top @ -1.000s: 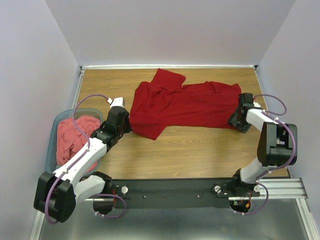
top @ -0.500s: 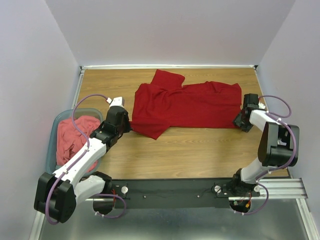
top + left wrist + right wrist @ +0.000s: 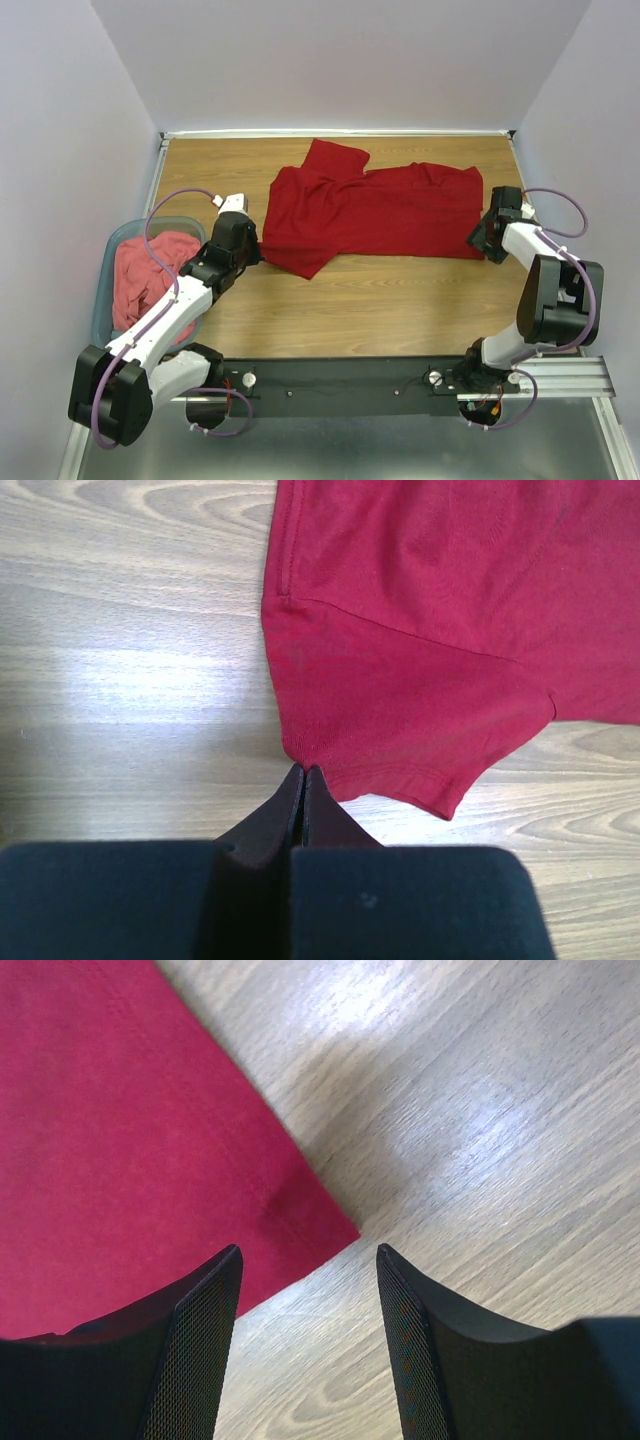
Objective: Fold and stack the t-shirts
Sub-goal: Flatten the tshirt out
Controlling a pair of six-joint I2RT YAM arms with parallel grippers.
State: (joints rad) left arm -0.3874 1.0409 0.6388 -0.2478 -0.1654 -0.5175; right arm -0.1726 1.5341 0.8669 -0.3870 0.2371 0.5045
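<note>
While both arms are reaching out over the wooden table (image 3: 380, 300), the crimson t-shirt (image 3: 375, 210) is lying spread out and a little rumpled to the right of the plastic tub (image 3: 104, 265), apart from it. The coral-pink t-shirt (image 3: 145, 275) is sitting bunched up inside the tub. The left gripper (image 3: 303, 771) is hanging between the tub and the crimson shirt with its jaws pressed tight together, its tips touching the corner of the nearest sleeve hem (whether any cloth is pinched in there, I cannot tell). The right gripper (image 3: 308, 1252) is hovering at the edge of the shirt farthest from the tub, its jaws standing wide apart over a corner of the cloth and holding nothing.
</note>
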